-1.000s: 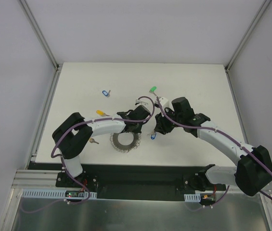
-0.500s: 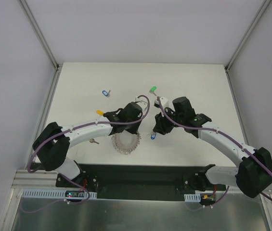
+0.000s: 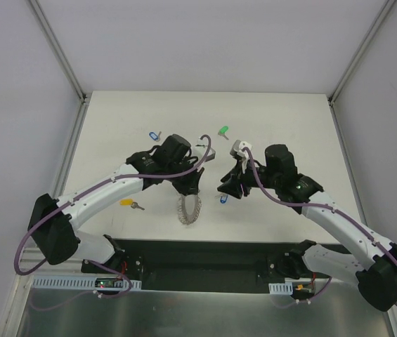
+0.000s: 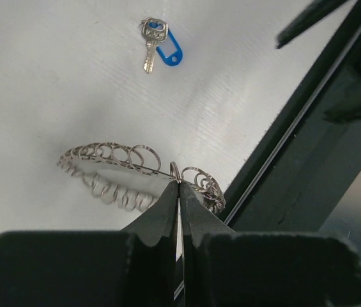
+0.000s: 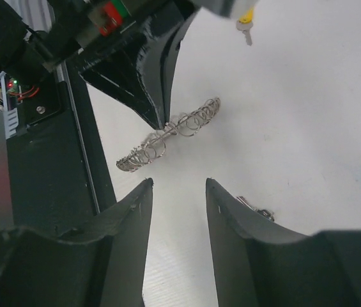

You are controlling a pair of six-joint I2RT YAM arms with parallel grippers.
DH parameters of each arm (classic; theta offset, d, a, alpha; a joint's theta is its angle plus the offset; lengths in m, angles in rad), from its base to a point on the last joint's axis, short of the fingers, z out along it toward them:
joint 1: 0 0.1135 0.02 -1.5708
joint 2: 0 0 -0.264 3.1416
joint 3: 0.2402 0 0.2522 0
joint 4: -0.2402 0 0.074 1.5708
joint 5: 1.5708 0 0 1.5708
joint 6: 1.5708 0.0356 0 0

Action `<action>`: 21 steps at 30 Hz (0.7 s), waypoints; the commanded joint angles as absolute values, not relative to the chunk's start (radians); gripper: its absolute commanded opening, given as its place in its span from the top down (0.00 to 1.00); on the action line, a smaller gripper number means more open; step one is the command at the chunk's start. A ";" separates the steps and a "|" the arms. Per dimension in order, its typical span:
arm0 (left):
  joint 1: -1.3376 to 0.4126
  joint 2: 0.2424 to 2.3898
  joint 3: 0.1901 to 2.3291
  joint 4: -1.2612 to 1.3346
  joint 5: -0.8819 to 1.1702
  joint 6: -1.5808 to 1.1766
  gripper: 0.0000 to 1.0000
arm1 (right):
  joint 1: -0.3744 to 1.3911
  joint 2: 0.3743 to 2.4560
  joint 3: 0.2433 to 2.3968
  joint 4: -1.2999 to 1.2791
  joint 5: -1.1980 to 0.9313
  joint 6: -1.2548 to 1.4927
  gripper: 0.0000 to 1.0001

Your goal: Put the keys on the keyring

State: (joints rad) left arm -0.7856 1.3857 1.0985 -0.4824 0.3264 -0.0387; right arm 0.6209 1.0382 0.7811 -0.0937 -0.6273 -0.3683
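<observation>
Pinches one wire loop of the keyring (image 4: pixel 126 163) with the left gripper (image 4: pixel 179 185), jaws pressed fully together on it. Holds the ring tipped up on edge, so that from above it reads as a narrow upright sliver just below the gripper, toward the front middle of the table (image 3: pixel 289 119). Cannot tell whether its low side touches the surface.

Hangs the right gripper (image 5: pixel 177 192) just right of the ring, fingers moderately apart with nothing between them, tips aimed at the ring but clear of it.

Finds the blue key (image 3: pixel 222 200) lying flat on the table just beside the right gripper's tips, near the ring but not on it. Places the green key (image 3: pixel 223 130) and the pale blue key (image 3: pixel 154 134) farther back on the table, well apart from each other, and the yellow key (image 3: pixel 129 203) left of the ring, beside the left arm.
</observation>
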 commanded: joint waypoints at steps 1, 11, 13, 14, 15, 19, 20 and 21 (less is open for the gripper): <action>-0.790 1.290 1.175 -0.566 0.439 0.051 1.00 | 0.629 1.038 0.795 -0.051 -0.744 -0.383 0.59; -0.790 1.238 1.224 -0.626 0.517 0.139 1.00 | 0.701 1.123 0.871 -0.072 -0.821 -0.454 0.60; -0.790 1.246 1.248 -0.650 0.526 0.153 1.00 | 0.710 1.140 0.896 -0.071 -0.836 -0.468 0.60; -0.790 1.247 1.256 -0.656 0.535 0.166 1.00 | 0.716 1.147 0.902 -0.069 -0.842 -0.472 0.60; -0.790 1.252 1.265 -0.669 0.541 0.170 1.00 | 0.716 1.164 0.908 -0.066 -0.848 -0.474 0.61; -0.790 1.269 1.325 -0.715 0.571 0.199 1.00 | 0.719 1.198 0.940 -0.040 -0.871 -0.488 0.62; -0.790 1.273 1.334 -0.722 0.571 0.209 1.00 | 0.719 1.206 0.949 -0.035 -0.880 -0.489 0.62; -0.790 1.278 1.344 -0.733 0.577 0.212 1.00 | 0.721 1.212 0.954 -0.025 -0.885 -0.489 0.62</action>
State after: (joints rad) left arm -0.7856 1.2697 1.2644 -0.6952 0.5163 0.1581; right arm 0.7143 1.1904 0.8909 -0.0944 -0.8124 -0.4492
